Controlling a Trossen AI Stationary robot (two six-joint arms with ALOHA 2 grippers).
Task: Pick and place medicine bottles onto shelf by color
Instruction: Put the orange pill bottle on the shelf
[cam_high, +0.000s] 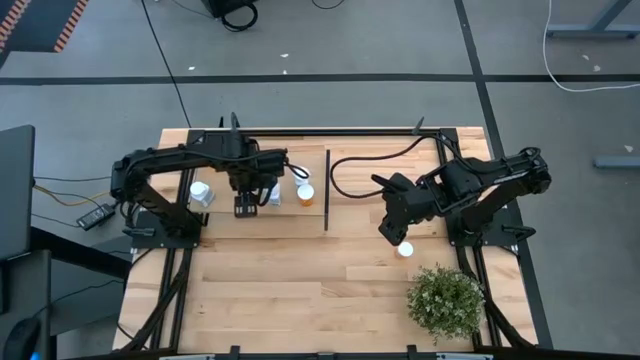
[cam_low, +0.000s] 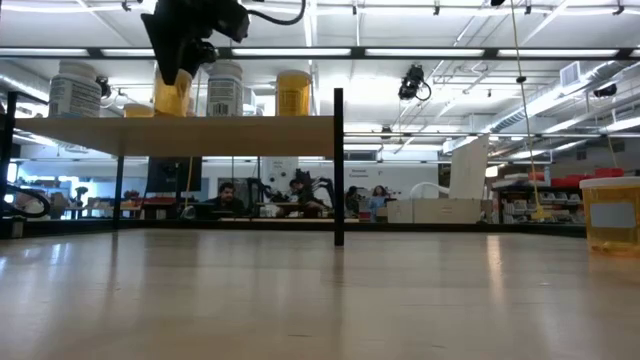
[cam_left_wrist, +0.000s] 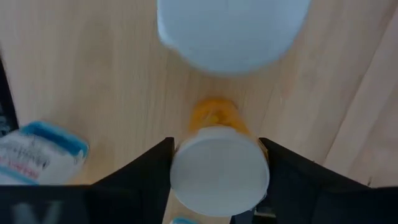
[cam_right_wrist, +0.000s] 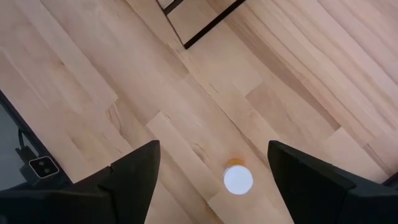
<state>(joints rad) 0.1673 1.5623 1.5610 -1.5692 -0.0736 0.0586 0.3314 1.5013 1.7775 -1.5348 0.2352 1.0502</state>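
Mostly done, I judged: orange bottle (cam_left_wrist: 219, 169) sat clamped between the left gripper (cam_left_wrist: 217, 177) fingers over the shelf (cam_high: 225, 222), other bottles beside it. Last orange bottle (cam_right_wrist: 237, 178) stood on the table below the right gripper (cam_right_wrist: 214, 180), jaws apart, unpicked.

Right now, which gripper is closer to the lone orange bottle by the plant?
Right. The right gripper hangs open well above the lone orange bottle on the tabletop. The left gripper is across the divider, over the shelf, around another orange bottle.
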